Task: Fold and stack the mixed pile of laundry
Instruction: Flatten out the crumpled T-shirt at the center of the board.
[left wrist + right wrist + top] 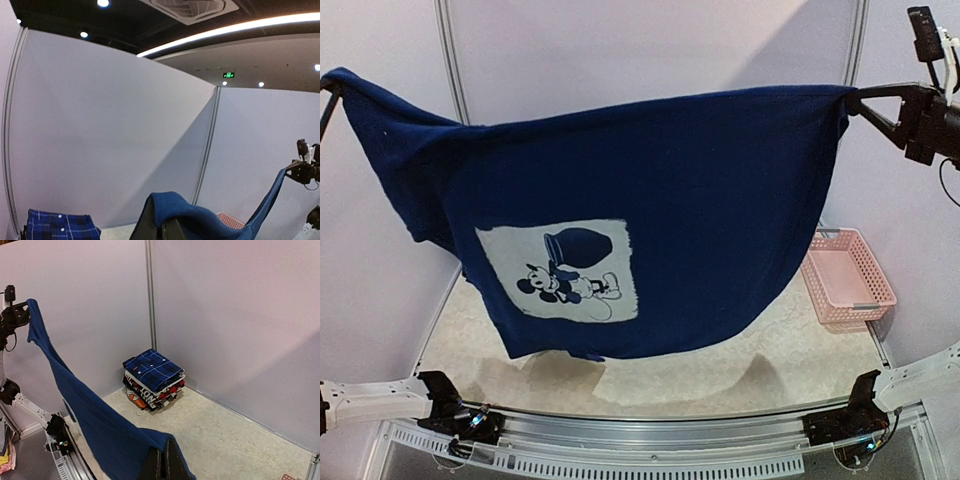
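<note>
**Operator:** Report grip state and garment position.

**Technician:** The left gripper (pixel 327 90) and right gripper (pixel 853 100) are each clamped on an upper corner of the navy T-shirt (pixel 700 200). It hangs spread in the air, above the pink basket (pixel 877 270) and toward the left arm's side of it.

**Operator:** Recommended procedure?

**Technician:** Lower both corners level so the hem lands first and the cloth lies flat. The open table (pixel 770 360) just beside the basket looks sufficient. The plaid shirt (pixel 152 369) lies folded on the stack (pixel 152 392), well apart from the basket. Stop short of both and of the walls.
</note>
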`<state>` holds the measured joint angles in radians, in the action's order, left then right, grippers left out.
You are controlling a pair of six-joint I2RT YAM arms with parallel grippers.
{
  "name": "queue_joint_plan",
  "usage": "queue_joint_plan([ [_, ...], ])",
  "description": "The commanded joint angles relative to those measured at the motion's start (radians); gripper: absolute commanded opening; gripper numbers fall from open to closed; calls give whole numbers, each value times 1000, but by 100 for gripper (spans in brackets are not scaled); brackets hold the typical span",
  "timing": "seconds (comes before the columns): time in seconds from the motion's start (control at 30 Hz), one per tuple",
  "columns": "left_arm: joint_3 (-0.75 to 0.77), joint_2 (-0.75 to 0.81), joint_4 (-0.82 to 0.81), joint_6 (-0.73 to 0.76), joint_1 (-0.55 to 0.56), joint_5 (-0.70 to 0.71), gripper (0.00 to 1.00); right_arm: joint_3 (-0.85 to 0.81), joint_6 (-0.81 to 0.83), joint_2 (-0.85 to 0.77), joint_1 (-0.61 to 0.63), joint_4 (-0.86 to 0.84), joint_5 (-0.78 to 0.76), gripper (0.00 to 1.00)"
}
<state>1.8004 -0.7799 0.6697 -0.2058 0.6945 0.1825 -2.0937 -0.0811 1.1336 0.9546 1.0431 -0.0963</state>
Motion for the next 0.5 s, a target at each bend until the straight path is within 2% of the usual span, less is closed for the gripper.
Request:
queue_joint_plan([
  [0.0, 152, -153, 32, 42, -15, -81, 0, -25, -49, 11, -2, 1, -224, 0],
  [0.1, 211, -284, 110, 52, -15, -26, 0, 27, -160, 63, -2, 65, -586, 0],
  [0.13, 211, -324, 132, 56, -15, 24, 0, 63, -184, 96, -10, 83, -682, 0],
  [0.17, 201, -367, 148, 57, -15, 79, 0, 92, -219, 119, -40, 112, -714, 0],
  [0.27, 140, -509, 195, 42, -26, 199, 0, 226, -336, 216, -211, 137, -653, 0],
  [0.37, 58, -687, 209, -5, -82, 132, 0, 434, -365, 283, -371, 24, -478, 0],
  [0.4, 43, -758, 205, -18, -104, 89, 3, 483, -364, 306, -408, -13, -419, 2],
  [0.47, 50, -921, 206, -46, -143, 43, 14, 542, -369, 406, -456, -46, -371, 17],
])
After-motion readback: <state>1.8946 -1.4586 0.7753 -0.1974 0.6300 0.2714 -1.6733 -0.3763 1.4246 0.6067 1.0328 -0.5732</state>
